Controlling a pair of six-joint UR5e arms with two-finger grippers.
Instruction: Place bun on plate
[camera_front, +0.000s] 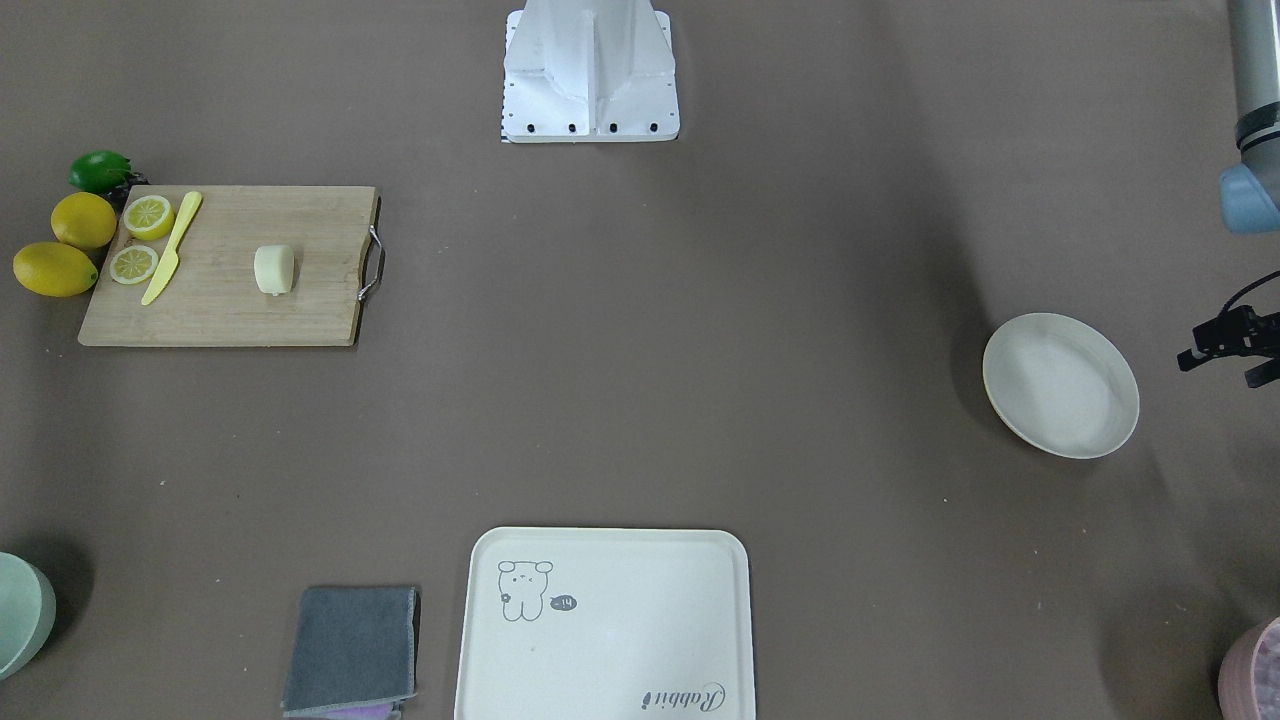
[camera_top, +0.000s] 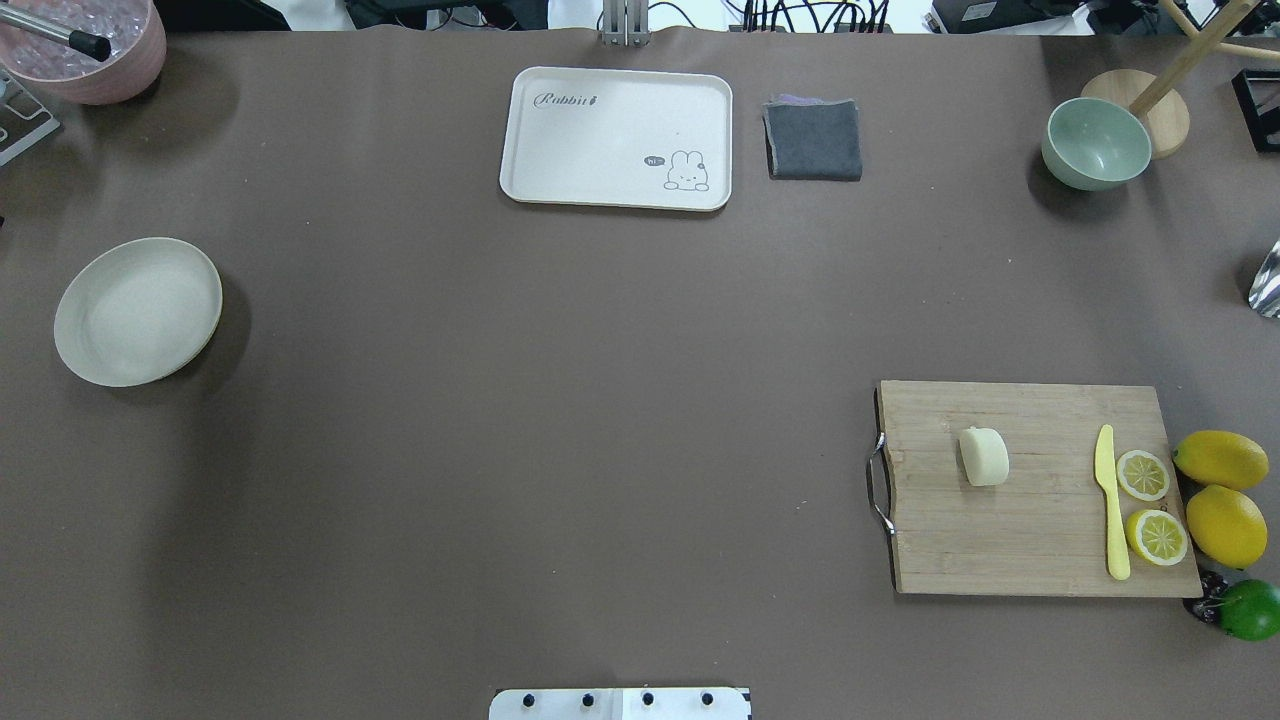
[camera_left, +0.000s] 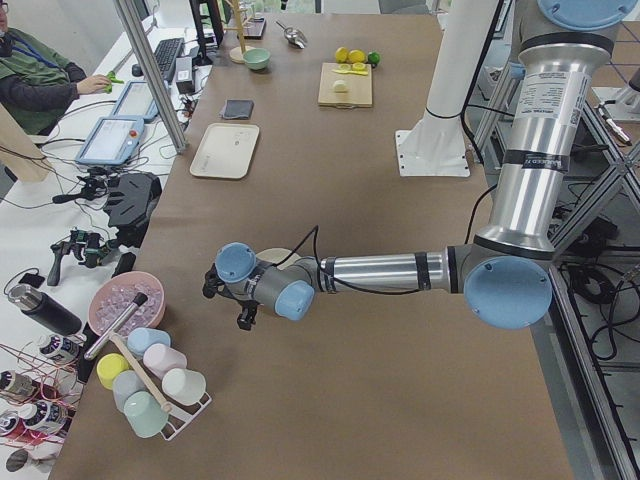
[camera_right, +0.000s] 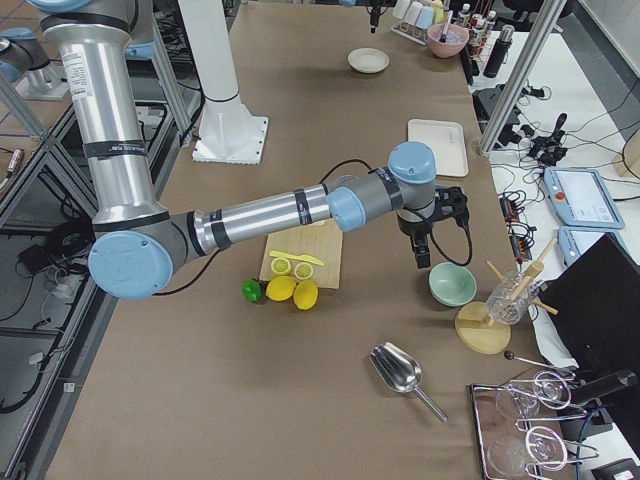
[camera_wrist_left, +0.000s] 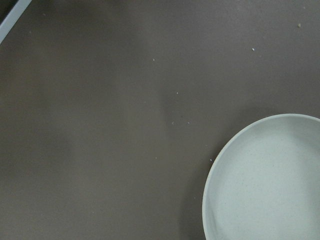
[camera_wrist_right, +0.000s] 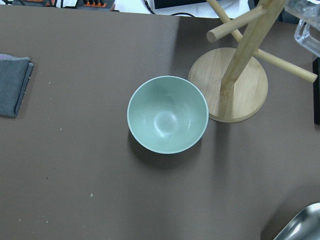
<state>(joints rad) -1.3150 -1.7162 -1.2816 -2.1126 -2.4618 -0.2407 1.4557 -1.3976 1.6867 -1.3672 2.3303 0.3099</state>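
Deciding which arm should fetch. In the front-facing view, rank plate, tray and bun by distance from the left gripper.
1. plate, beside the left gripper, view's right.
2. tray, bottom centre.
3. bun, on the cutting board, far left.

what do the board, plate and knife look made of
Board: wood or bamboo with a bare, unvarnished look; strip grain shows. Plate: matte off-white, maybe plastic or a fibre composite; no glossy highlights. Knife: likely plastic, one even pale yellow throughout.
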